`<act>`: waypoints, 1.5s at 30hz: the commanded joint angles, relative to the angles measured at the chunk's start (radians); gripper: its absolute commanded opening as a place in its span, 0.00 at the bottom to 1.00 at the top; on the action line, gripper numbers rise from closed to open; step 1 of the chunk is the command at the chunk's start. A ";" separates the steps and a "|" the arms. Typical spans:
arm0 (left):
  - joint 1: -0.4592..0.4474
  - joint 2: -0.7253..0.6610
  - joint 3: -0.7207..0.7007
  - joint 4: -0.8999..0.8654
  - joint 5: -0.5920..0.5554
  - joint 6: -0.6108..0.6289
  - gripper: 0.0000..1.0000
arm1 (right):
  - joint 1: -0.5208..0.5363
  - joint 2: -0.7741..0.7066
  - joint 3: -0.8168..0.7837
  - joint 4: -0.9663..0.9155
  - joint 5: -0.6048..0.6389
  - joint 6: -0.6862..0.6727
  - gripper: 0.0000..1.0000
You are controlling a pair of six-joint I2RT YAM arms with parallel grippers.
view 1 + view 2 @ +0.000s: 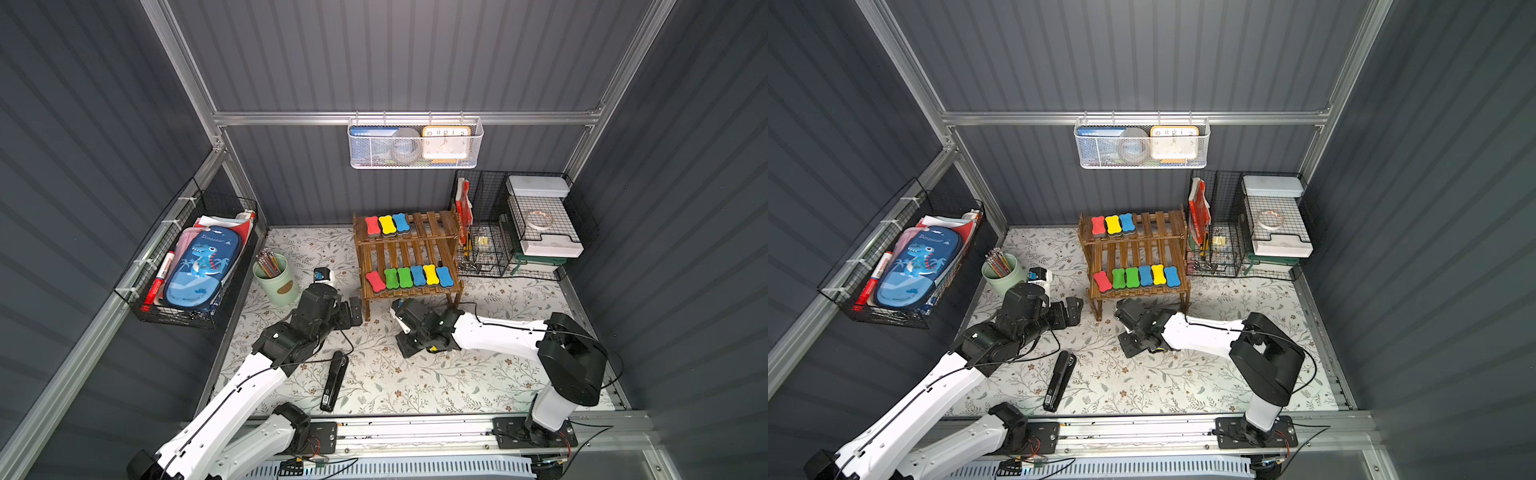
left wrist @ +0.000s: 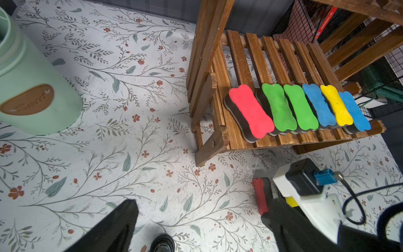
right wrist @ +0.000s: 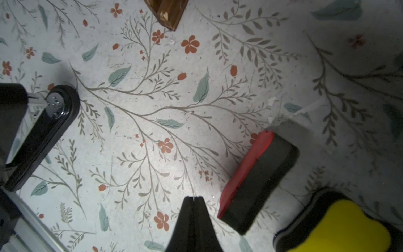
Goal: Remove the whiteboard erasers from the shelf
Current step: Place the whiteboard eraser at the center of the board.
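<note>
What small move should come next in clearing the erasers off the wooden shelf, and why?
Probably ease the open left gripper toward the red eraser ending the lower row of the shelf. It lies nearest that gripper with one side free, while the right gripper is shut and empty over the table.

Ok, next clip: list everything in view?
shelf: one, brown wood, back of table
top-tier erasers: three, red, yellow, blue, upper tier
lower-tier erasers: six, red, green, blue, yellow, lower tier
loose red eraser, loose yellow eraser: one each, table before shelf
stapler: one, black, table front
pencil cup: one, mint, left of shelf
pencil case: one, blue, black wall basket
clock: one, yellow-framed, white mesh basket
wire organiser: one, black, right of shelf
left gripper: one, black, fingers open, beside shelf
right gripper: one, black, fingers shut, by red eraser
</note>
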 commanded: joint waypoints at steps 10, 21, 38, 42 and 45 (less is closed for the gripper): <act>-0.004 0.021 -0.017 0.025 0.007 0.010 0.99 | 0.011 -0.010 -0.011 -0.077 0.283 0.059 0.00; -0.004 0.048 -0.030 0.061 0.060 0.005 0.99 | 0.009 -0.191 -0.110 -0.019 0.338 0.129 0.00; -0.004 0.059 0.094 0.049 0.091 0.030 0.99 | -0.399 -0.603 -0.120 -0.080 0.253 0.225 0.25; -0.004 0.050 0.105 0.043 0.088 0.035 0.99 | -0.507 -0.525 -0.083 -0.087 0.224 0.234 0.21; -0.004 0.053 0.122 0.031 0.083 0.041 0.99 | -0.552 -0.439 -0.055 -0.049 0.191 0.213 0.19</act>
